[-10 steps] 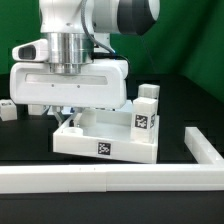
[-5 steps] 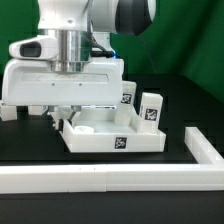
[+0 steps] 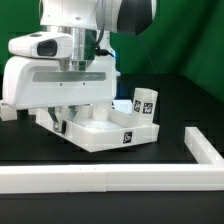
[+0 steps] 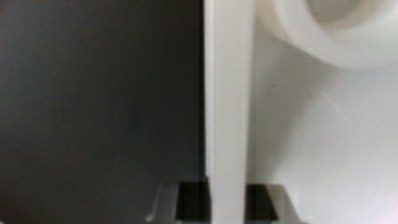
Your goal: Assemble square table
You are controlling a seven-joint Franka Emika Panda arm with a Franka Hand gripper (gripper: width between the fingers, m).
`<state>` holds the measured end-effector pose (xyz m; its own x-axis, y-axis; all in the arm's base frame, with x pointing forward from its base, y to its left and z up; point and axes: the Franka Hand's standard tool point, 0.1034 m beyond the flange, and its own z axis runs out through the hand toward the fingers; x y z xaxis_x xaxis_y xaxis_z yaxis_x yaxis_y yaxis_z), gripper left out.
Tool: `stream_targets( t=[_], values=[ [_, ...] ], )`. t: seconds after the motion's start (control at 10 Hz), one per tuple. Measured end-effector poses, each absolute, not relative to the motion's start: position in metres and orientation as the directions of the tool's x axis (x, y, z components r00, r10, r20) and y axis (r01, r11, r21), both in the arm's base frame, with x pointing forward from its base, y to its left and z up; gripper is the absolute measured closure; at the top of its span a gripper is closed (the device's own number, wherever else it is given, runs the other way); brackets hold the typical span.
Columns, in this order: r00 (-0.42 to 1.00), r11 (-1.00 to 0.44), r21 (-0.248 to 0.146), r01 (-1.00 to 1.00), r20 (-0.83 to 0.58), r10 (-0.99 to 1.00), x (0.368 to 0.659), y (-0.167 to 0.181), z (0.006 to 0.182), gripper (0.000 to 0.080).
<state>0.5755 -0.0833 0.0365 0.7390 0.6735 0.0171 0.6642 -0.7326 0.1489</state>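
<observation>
The white square table top (image 3: 112, 133) lies tray side up on the black table, turned at an angle, with a tag on its side wall. My gripper (image 3: 62, 116) reaches down at the middle of the top's side wall on the exterior view's left. In the wrist view my gripper (image 4: 228, 202) is shut on the top's raised rim (image 4: 228, 90), one dark finger on each side. A round corner socket (image 4: 334, 30) shows inside the tray. One tagged white leg (image 3: 146, 102) stands upright in the top's corner, on the exterior view's right. Another white part (image 3: 6, 110) lies at the far left.
The long white L-shaped wall (image 3: 100, 178) runs along the front, and its short arm (image 3: 205, 148) goes back on the exterior view's right. A green backdrop stands behind. The arm's wide white hand (image 3: 60, 82) hides the rear left of the top.
With my gripper holding its rim, the table top has swung round on the table; its tagged side wall has moved toward the exterior view's right and farther back. The hand has shifted left.
</observation>
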Motion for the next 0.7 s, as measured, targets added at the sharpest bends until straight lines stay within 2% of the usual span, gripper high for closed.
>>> stream_targets(
  t=[0.1, 0.2, 0.3, 0.6, 0.7],
  values=[
    [0.651, -0.642, 0.168, 0.748, -0.004, 0.759, 0.588, -0.078, 0.04, 0.0752],
    [0.511, -0.497, 0.193, 0.846, -0.028, 0.859, 0.606, -0.071, 0.046, 0.0752],
    [0.386, -0.367, 0.203, 0.908, -0.059, 0.921, 0.613, -0.063, 0.048, 0.0752],
    [0.248, -0.225, 0.191, 0.955, -0.107, 0.963, 0.611, -0.069, 0.047, 0.0752],
    [0.219, -0.195, 0.184, 0.963, -0.121, 0.968, 0.615, -0.06, 0.047, 0.0752]
  ],
)
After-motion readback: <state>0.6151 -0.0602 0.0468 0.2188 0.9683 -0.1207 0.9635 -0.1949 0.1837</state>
